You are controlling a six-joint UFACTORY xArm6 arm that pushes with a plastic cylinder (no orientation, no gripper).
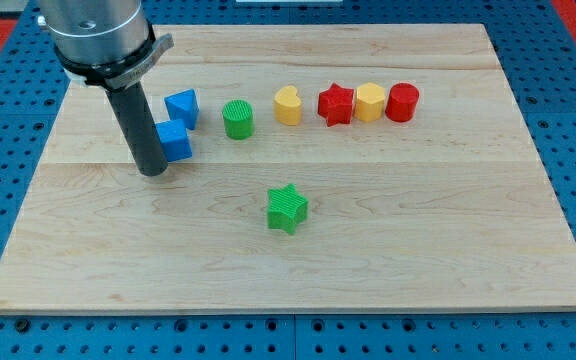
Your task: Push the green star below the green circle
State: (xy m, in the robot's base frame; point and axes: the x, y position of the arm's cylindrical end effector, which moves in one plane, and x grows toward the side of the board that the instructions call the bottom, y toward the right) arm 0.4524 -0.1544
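The green star (287, 208) lies on the wooden board, below and to the right of the green circle (237, 119). The green circle stands in the row of blocks near the view's top. My tip (152, 170) rests on the board at the view's left, touching or almost touching the left side of a blue cube (175, 141). The tip is well to the left of the green star and to the lower left of the green circle.
A blue triangular block (182, 107) sits just above the blue cube. Right of the green circle stand a yellow heart (288, 105), a red star (335, 104), a yellow hexagon (370, 102) and a red circle (402, 102). The board (448, 230) has blue pegboard around it.
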